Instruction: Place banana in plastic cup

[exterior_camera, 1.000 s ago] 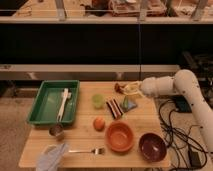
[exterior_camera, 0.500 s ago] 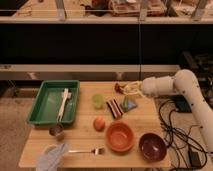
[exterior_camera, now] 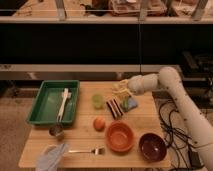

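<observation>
Although the banana (exterior_camera: 119, 89) is off the tabletop (exterior_camera: 77, 136), it is not yet in the plastic cup (exterior_camera: 98, 101). It hangs above and to the right of the cup, clamped in the tool (exterior_camera: 123, 88), which is closed tight on it. Pickup is judged done; the carry across and the release remain.

Just right of the cup stand a dark striped packet (exterior_camera: 115, 107) and a blue item (exterior_camera: 131, 104) — both under the likely approach path. An orange fruit (exterior_camera: 99, 123) sits near the cup's front, and the green tray (exterior_camera: 50, 121) lies to its left, apart. Above the cup the air is open — the tabletop's rear edge runs close behind it.
</observation>
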Robot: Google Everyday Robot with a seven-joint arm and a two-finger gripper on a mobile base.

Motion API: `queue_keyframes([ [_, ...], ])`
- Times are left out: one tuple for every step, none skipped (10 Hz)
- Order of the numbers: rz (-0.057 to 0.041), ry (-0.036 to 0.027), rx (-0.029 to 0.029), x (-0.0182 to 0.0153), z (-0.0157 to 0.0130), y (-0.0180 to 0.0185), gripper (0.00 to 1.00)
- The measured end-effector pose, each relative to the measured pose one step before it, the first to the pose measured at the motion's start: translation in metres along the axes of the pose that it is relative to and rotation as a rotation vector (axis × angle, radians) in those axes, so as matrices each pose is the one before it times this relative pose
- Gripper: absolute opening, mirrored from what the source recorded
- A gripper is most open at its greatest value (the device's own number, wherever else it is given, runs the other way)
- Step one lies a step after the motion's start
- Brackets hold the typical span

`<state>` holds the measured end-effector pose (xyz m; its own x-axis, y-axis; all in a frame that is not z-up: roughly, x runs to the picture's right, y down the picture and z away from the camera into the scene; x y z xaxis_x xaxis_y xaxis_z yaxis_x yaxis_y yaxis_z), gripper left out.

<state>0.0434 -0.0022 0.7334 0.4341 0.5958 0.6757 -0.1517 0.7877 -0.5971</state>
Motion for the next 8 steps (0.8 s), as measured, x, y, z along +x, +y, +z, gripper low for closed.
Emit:
queue_keyframes([
  [-0.00300, -0.00360, -0.00899, -0.00388, 0.01485, -0.00387, 0.00],
  [-0.00274, -0.01239, -0.01988, -0.00599, 0.02754, -0.00880, 0.00],
  [0.00058, -0.00866, -0.00838, -0.00062, 0.01196, -0.00510, 0.00],
  [0.00211, -0.00899, -0.00724, -0.00001, 0.01103, -0.00508, 0.00],
  [0.00336, -0.00988, -0.00558, 0.00176, 0.00812, -0.00402, 0.00],
  [0.00186, -0.00284, -0.00222, 0.00205, 0.00380, -0.00252, 0.00],
  [0.00122, -0.00749, -0.00289, 0.00014, 0.00644, -0.00569, 0.00],
  [0.00004, -0.00430, -0.00281, -0.00056, 0.00460, -0.00346, 0.00],
])
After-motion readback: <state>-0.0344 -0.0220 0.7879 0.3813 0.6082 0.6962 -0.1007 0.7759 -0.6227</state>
